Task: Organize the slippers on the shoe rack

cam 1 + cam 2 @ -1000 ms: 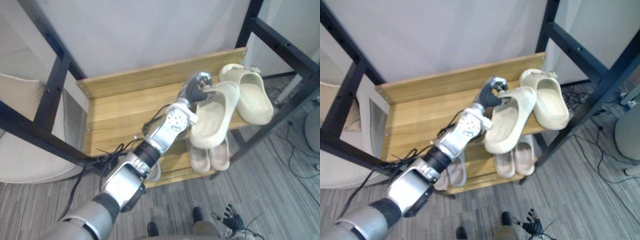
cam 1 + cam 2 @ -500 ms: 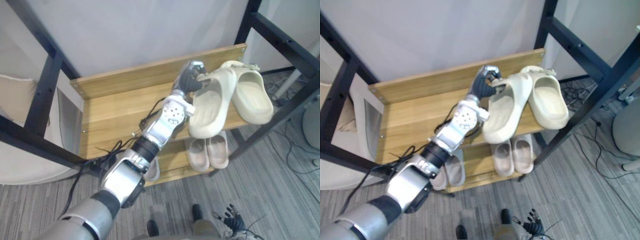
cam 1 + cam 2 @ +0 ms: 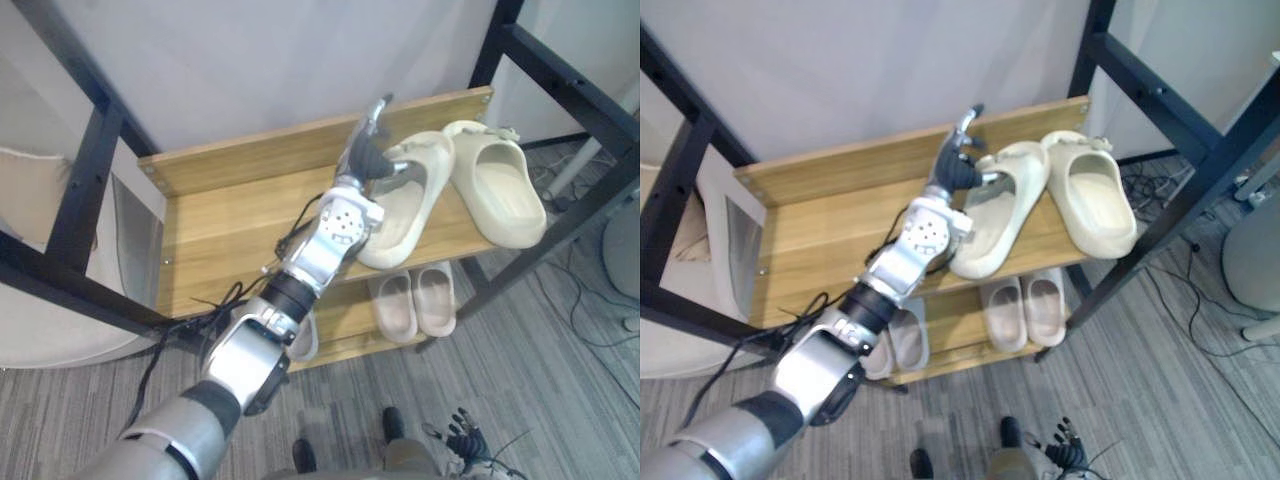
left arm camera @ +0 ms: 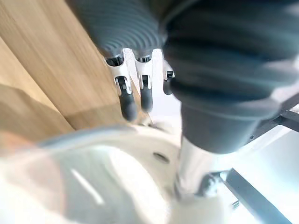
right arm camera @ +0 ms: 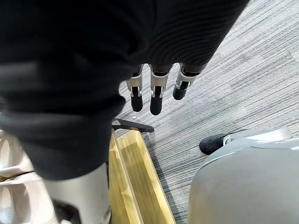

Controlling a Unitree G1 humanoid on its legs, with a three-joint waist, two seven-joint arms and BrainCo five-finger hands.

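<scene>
I have the shoe rack [image 3: 230,215] under the head camera: wooden shelves in a black frame [image 3: 85,190], standing on grey carpet [image 3: 560,400]. Both of the big slippers are on the upper shelf, out toward 2 o'clock.

The right cream slipper [image 3: 500,190] lies flat with its toe toward the backboard [image 3: 250,160] at 12 o'clock. The left cream slipper [image 3: 415,205] lies slanted beside it. Its toe end is close against its partner's, and its heel swings out toward 7 o'clock at the shelf's front edge.

On the lower shelf a pinkish pair [image 3: 412,303] sits side by side at 5 o'clock, directly below the cream ones. At 9 o'clock from that pair, a pale slipper [image 3: 306,338] shows partly behind my left arm.

My left hand [image 3: 365,150] is at the slanted slipper's toe end. Its fingers [image 4: 128,100] are straight and released, pointing at the backboard, and the thumb rests at the slipper's upper without gripping it.

My right hand [image 3: 462,438] hangs low at 6 o'clock over the carpet, fingers [image 5: 156,100] straight and holding nothing.
</scene>
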